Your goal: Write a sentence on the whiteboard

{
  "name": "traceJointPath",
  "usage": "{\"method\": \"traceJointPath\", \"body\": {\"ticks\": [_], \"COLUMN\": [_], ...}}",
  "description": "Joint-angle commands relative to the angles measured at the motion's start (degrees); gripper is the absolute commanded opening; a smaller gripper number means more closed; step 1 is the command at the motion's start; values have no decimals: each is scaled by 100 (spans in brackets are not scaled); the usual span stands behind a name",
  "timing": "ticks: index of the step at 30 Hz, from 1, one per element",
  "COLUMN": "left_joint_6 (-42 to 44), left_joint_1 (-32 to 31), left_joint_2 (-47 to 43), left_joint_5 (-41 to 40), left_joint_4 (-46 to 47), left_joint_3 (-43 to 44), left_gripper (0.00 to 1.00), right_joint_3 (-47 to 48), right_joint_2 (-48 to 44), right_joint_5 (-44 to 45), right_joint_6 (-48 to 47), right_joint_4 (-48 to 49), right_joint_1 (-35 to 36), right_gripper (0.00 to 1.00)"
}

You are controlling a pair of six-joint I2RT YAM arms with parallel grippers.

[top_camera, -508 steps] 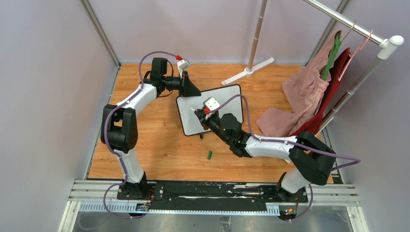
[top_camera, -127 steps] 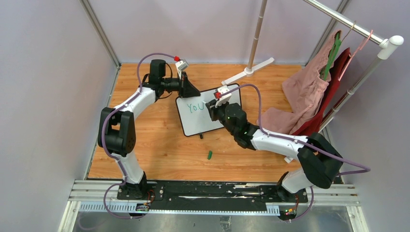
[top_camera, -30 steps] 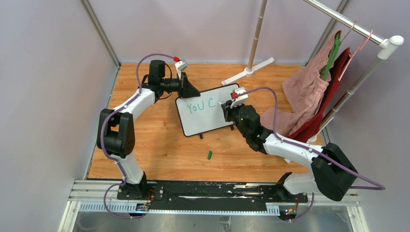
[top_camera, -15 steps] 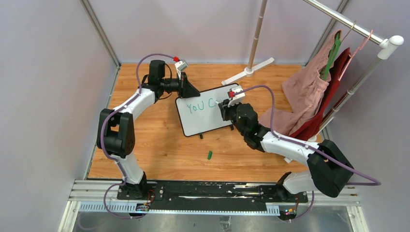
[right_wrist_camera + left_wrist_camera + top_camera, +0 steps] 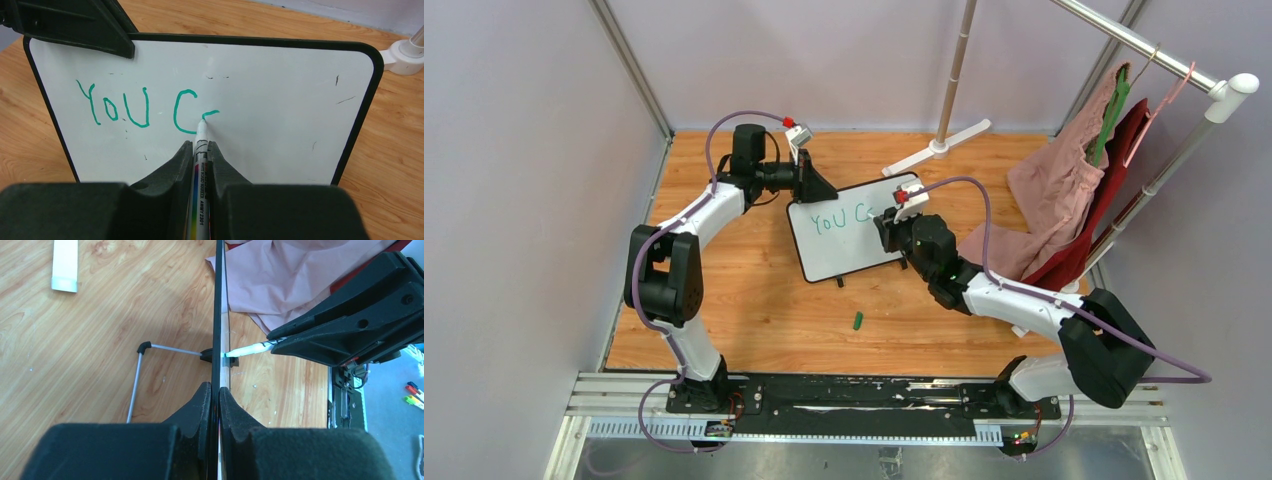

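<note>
cap: small green cap (image 5: 858, 321) lies loose on the table (image 5: 754, 300), lower middle of the top view, well apart from everything else.
right tool: right tool (image 5: 200, 147) is narrow and clamped on the marker (image 5: 201, 131). The barrel runs straight out between the jaws.
marker tip: touching the board, centre of the right wrist view, at the low end of a short green stroke just right of the "C".
whiteboard: whiteboard (image 5: 280, 115) stands propped up on the table, centre of the top view, its face towards my right arm.
sentence: the sentence (image 5: 148, 107) reads "YOU C" plus the start of one more letter, all in the upper left half. I judge it early, with most words left to write.
left tool: left tool (image 5: 216, 390) is pinched tight on the board's edge, upper left corner in the right wrist view.
step in hand: forming the letter after "C".
how I'd do it: light, steady pressure. Match the height of the "C". Keep letters tight so the word fits before the right border, then drop to a second line. The left grip must stay firm or the board tips back.
</note>
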Motion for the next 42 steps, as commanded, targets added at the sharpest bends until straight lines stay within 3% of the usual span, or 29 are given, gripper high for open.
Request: {"method": "traceJointPath", "body": {"ticks": [1, 42], "left_joint_6": [26, -18], "left_joint_1": [-30, -38], "left_joint_2": [-143, -171], "left_joint_5": [-3, -2], "left_joint_4": [-87, -12], "left_joint_3": [-131, -184], "left_gripper": [0, 0], "right_joint_3": [-98, 418], "right_joint_2": [-83, 57], "right_joint_5": [200, 311], "right_joint_6": [30, -156], "right_joint_4": [-226, -345], "right_joint_1": [-56, -200], "right_gripper": [0, 0]}}
